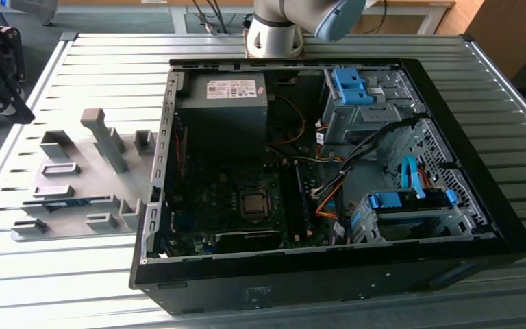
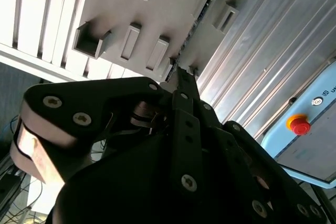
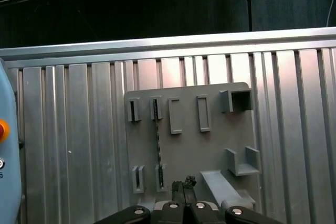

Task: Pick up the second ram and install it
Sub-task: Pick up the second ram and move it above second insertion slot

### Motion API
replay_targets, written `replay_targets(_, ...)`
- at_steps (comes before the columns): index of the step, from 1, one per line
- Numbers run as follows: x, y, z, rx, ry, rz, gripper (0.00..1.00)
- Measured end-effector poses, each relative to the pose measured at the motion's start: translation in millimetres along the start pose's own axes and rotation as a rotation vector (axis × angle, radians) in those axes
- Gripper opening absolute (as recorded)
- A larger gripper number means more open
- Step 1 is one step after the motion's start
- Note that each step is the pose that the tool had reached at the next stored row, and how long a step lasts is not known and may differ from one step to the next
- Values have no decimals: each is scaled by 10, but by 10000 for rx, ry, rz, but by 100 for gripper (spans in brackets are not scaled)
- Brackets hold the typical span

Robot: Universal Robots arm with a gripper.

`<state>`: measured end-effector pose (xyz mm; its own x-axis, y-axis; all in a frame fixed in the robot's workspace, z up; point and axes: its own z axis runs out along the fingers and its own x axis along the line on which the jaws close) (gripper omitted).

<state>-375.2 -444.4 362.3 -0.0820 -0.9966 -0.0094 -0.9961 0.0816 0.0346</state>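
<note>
A ribbed aluminium counter (image 1: pixel 80 62) carries an open black computer case (image 1: pixel 336 274), with dark floor (image 3: pixel 157 3) beyond its edge. In the exterior view, a grey plastic holder plate (image 1: pixel 80 175) lies at the case's nine o'clock. The thin blue-green ram stick (image 1: pixel 66 203) stands edgewise in that plate's slot. In the first wrist view the black end effector (image 3: pixel 184 186), fingers pressed together, hovers just beside the stick (image 3: pixel 157 145), apart from it.

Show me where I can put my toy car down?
The table is bare between the grey holder plate and its near edge, and past the computer case on the exterior view's right. Inside the case, cables crowd everything.
</note>
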Motion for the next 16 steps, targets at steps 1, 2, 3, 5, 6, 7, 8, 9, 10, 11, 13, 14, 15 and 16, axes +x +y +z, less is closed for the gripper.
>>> replay_targets(1, 7, 1, 4, 0, 0, 0, 10)
replay_targets(2, 11, 2, 9, 1, -1, 0, 11)
replay_targets(3, 15, 3, 15, 2, -2, 1, 16)
replay_targets(5, 24, 4, 31, 7, -1, 0, 23)
replay_targets(6, 30, 3, 45, 9, -2, -1, 29)
replay_targets(7, 37, 3, 61, 9, -11, -2, 29)
replay_targets(8, 47, 6, 75, 4, -20, -4, 29)
replay_targets(9, 58, 12, 90, 5, -28, -9, 36)
replay_targets(10, 63, 17, 105, 11, -31, -9, 36)
replay_targets(11, 68, 21, 120, 18, -34, -9, 36)
replay_targets(13, 74, 26, 149, 32, -34, -10, 36)
replay_targets(14, 78, 28, 161, 40, -35, -10, 36)
replay_targets(15, 80, 31, 171, 49, -35, -11, 36)
replay_targets(16, 80, 32, 177, 53, -36, -11, 36)
